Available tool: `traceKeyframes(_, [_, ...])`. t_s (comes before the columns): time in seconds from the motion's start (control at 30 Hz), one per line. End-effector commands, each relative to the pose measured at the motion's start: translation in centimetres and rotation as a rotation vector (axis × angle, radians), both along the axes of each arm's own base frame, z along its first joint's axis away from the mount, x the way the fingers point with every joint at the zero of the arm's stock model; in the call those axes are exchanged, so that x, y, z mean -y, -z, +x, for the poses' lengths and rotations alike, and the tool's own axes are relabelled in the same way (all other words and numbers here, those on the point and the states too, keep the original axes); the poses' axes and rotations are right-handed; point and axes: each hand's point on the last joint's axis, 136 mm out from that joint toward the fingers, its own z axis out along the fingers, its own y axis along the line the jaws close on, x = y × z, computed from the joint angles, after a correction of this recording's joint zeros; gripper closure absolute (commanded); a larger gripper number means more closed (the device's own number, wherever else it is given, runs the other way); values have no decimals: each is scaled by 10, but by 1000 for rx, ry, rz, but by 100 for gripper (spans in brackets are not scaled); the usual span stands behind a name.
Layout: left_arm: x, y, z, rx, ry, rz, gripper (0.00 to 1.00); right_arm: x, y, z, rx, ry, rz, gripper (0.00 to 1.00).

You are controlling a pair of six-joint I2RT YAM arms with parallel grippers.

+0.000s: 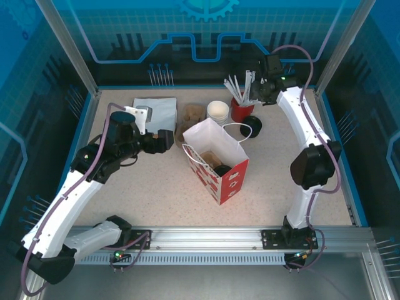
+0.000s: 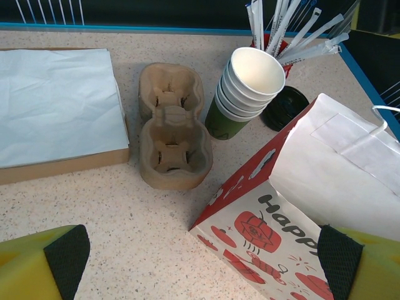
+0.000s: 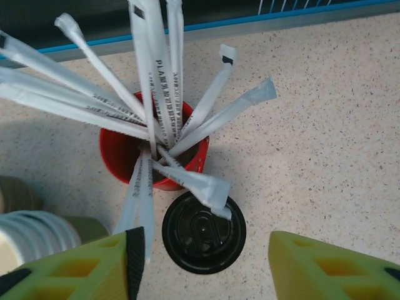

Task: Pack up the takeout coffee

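From above, the left gripper (image 1: 166, 141) is seen just beside the bag (image 1: 215, 147); the coffee (image 1: 222, 169), black-lidded, is seen inside that bag, right of these jaws; the right gripper (image 1: 261, 94) is held over the straws (image 1: 240, 87).

At the left wrist, the jaws are spread wide and nothing is pinched; the bag's corner is found between them; a carrier (image 2: 172, 134) and stacked cups (image 2: 250, 81) are seen ahead.

At the right wrist, the jaws are parted and nothing is gripped; a loose lid (image 3: 204, 232) is seen between them; the red cup (image 3: 122, 156) stands just ahead.
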Motion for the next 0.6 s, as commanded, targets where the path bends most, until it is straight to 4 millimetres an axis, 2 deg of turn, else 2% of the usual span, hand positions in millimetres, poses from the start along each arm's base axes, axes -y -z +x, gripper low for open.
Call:
traceKeyframes(0.0, [-4, 7, 3, -20, -23, 9, 3, 0, 9, 18, 18, 27, 57, 49])
traceKeyframes(0.17, [-3, 8, 3, -28, -22, 5, 3, 5, 21, 30, 8, 38, 62, 60])
traceKeyframes(0.37, [-4, 5, 3, -26, -20, 11, 2, 9, 33, 39, -13, 48, 49, 63])
traceKeyframes(0.57, [-3, 4, 3, -30, -17, 13, 2, 5, 36, 45, -14, 26, 57, 71])
